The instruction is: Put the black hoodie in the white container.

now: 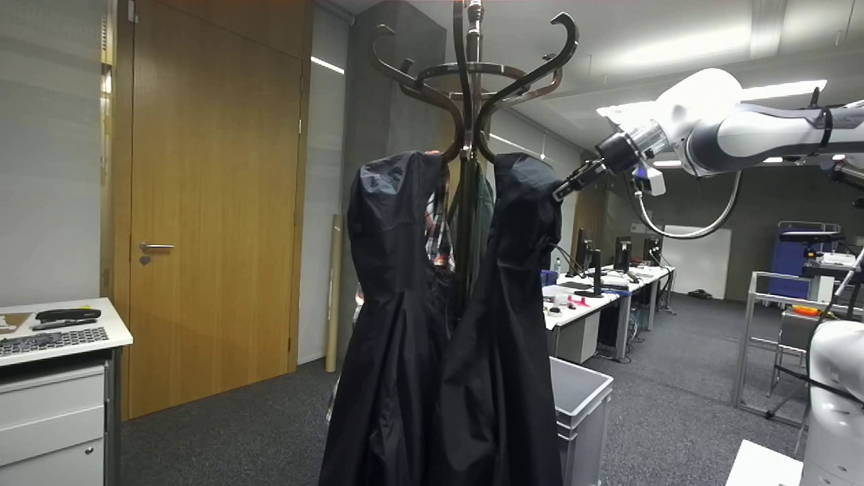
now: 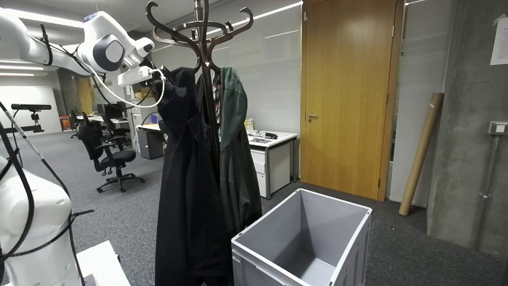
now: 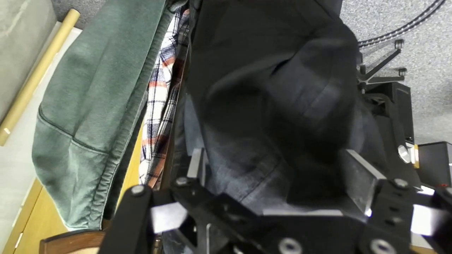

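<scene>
The black hoodie [image 1: 506, 304] hangs long and limp on the coat rack, and it also shows in an exterior view [image 2: 184, 171]. Its top fills the middle of the wrist view [image 3: 247, 116]. My gripper [image 3: 273, 158] is open, its fingers wide apart with black fabric showing between and beyond them. In an exterior view the fingertips [image 1: 560, 192] are at the upper side of the hoodie; whether they touch it I cannot tell. The light-grey container [image 2: 333, 214] stands on the floor beside the rack, with nothing visible inside; the garment partly hides it in an exterior view [image 1: 584, 391].
The dark coat rack [image 1: 472, 67] has curved hooks around the hoodie. A similar black garment [image 1: 388, 270], a plaid shirt [image 3: 157, 102] and a grey-green garment [image 3: 95, 88] hang beside it. A desk [image 2: 278, 139] and an office chair [image 2: 115, 159] stand behind.
</scene>
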Robot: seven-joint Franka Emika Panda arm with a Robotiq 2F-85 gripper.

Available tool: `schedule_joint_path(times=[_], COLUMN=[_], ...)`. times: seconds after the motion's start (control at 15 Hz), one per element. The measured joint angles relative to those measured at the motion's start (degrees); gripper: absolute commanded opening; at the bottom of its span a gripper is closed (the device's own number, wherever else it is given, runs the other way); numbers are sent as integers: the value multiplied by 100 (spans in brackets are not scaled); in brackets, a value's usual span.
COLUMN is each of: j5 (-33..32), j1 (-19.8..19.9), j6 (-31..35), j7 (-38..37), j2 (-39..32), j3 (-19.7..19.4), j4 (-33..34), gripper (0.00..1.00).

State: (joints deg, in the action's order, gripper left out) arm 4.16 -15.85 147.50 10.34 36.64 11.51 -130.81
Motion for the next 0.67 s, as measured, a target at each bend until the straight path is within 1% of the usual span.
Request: schedule_joint_path(times=[0.2,0.27,0.33,0.53,0.6,0.67], j5=[-239,-300,-362,-497,-537,-572], j1=[42,64,93,107,107,107], j6=[18,18,18,18,18,18], j7=[-111,-136,-159,-162,-163,-163], j2=[-209,-255,-295,-366,-377,-383], j3=[44,63,82,91,91,91], j4=[178,227,270,345,358,371], gripper=[100,75,74,52,43,36])
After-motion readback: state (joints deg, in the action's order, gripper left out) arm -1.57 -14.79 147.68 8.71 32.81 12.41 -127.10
